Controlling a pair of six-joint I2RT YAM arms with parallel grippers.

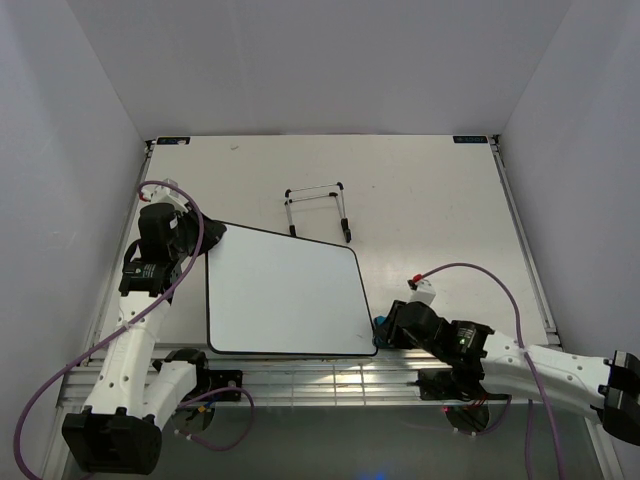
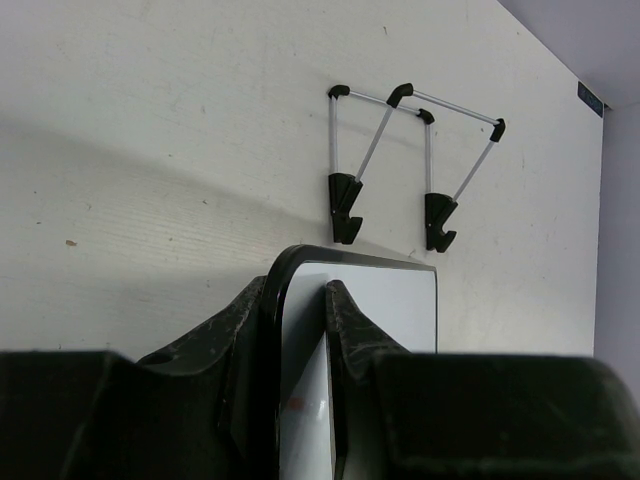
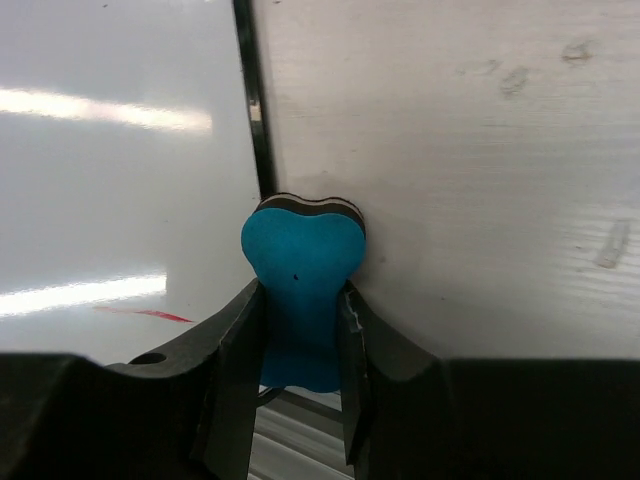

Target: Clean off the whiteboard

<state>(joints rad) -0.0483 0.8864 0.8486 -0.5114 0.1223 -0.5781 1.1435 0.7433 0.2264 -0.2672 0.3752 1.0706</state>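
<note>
The whiteboard is tilted, its far left corner held up off the table, glossy white with a thin black rim. My left gripper is shut on its far left corner; in the left wrist view the fingers pinch the board's edge. My right gripper is shut on the blue bone-shaped eraser at the board's near right corner, the eraser's head over the black rim. A short red mark shows on the whiteboard just left of the eraser.
A thin black and silver wire stand lies on the table beyond the board, also seen in the left wrist view. The table's metal front rail runs just below the board's near edge.
</note>
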